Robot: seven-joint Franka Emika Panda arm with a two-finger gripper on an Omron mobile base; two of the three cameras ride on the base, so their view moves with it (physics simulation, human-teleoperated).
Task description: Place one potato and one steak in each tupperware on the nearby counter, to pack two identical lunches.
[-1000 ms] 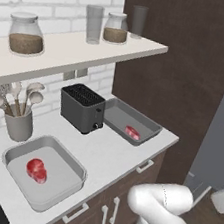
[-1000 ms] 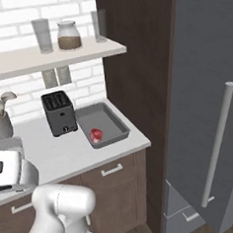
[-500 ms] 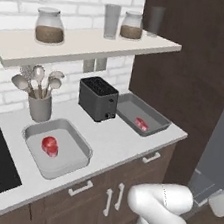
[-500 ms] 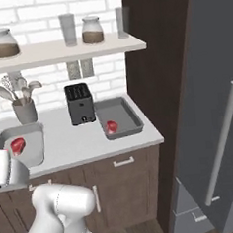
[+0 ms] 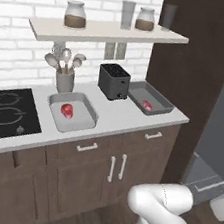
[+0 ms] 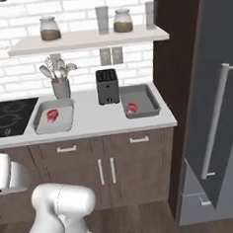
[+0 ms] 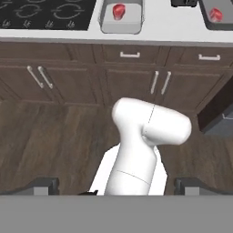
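Two tupperware stand on the pale counter (image 5: 118,119). The light grey tupperware (image 5: 84,123) (image 6: 57,126) (image 7: 122,26) holds one red steak (image 5: 67,109) (image 6: 52,114) (image 7: 119,11). Right of the toaster, the darker tupperware (image 5: 159,97) (image 6: 139,94) (image 7: 214,25) holds another steak (image 5: 146,106) (image 6: 131,108) (image 7: 215,14). Potatoes are out of view. My gripper (image 7: 117,187) hangs far back from the counter, above the wooden floor. It is open, fingertips (image 7: 43,184) wide apart with nothing between them.
A black toaster (image 5: 113,81) and a utensil pot (image 5: 64,77) stand at the back of the counter, a black hob (image 5: 7,114) at its left. A jar shelf (image 5: 105,31) hangs above. A tall dark panel and grey fridge (image 6: 212,106) close the right.
The whole picture has shifted: the base has moved back from the counter and turned, bringing the hob into view. Steaks and tupperware have not moved. The gripper has stayed open.
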